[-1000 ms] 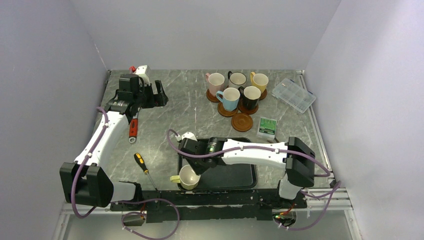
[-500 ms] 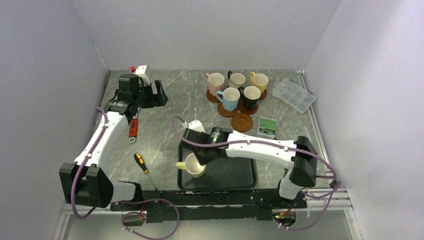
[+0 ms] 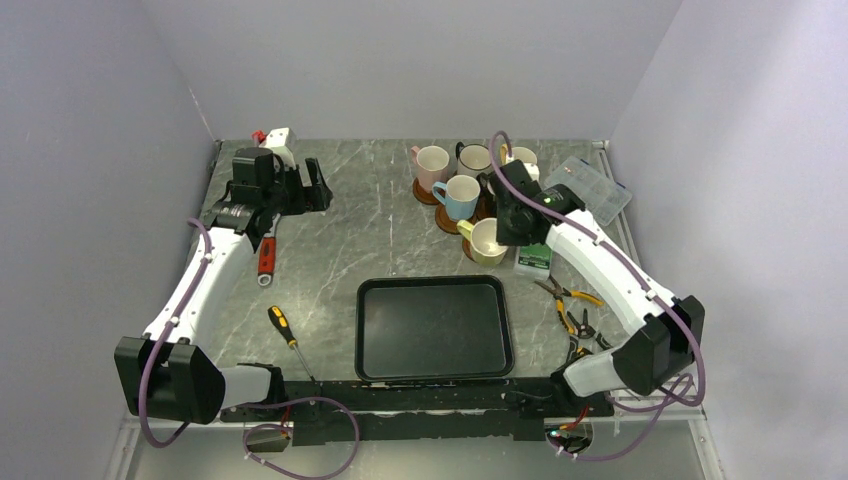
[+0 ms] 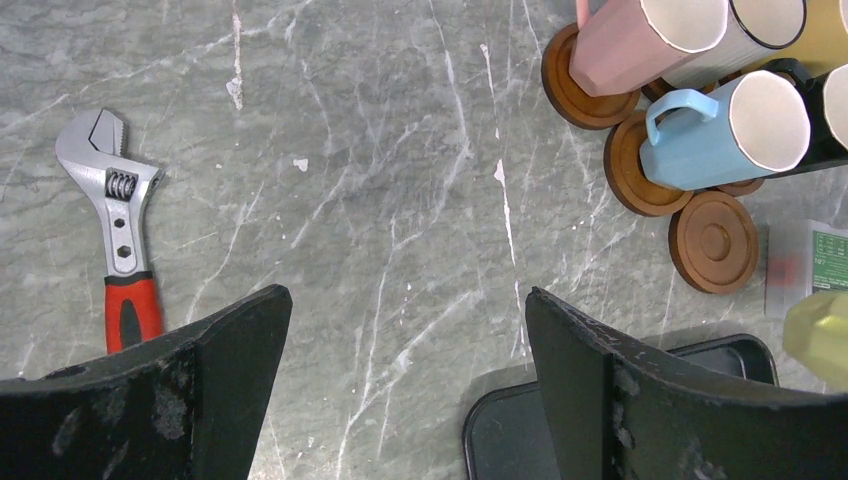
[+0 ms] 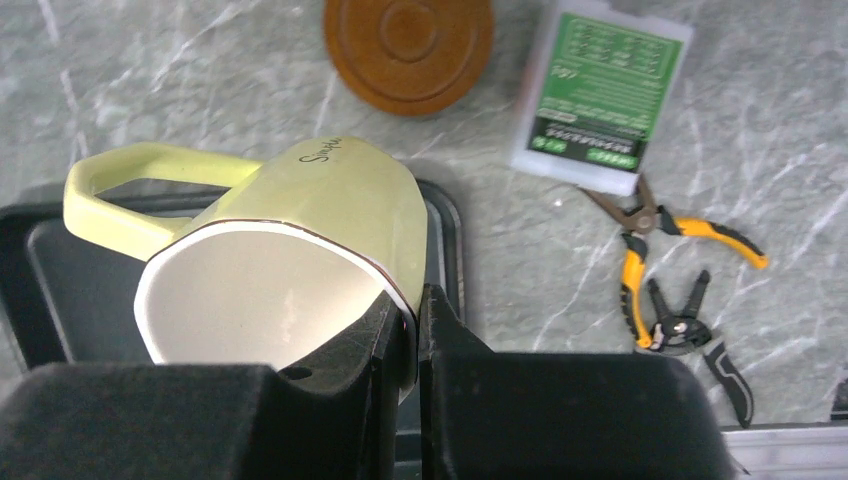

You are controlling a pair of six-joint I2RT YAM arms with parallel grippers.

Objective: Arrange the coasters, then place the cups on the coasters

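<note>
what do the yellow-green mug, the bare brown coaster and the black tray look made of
The pale yellow-green faceted mug looks like glazed ceramic: smooth sheen, cream inside. The bare reddish-brown round coaster looks wooden or wood-look plastic, matte, concentric rings. The black rectangular tray seems plastic or coated metal, dull sheen.

Top view: right arm (image 3: 590, 255) covers most of yellow cup (image 3: 521, 156) near table's far right corner. Left wrist view: yellow-green cup (image 4: 820, 325) blurred, cut by right edge; wrench (image 4: 118, 215) handle end hidden behind left gripper (image 4: 400, 300). Right wrist view: box label (image 5: 600, 90) print too small to read, possibly a parts list.
</note>
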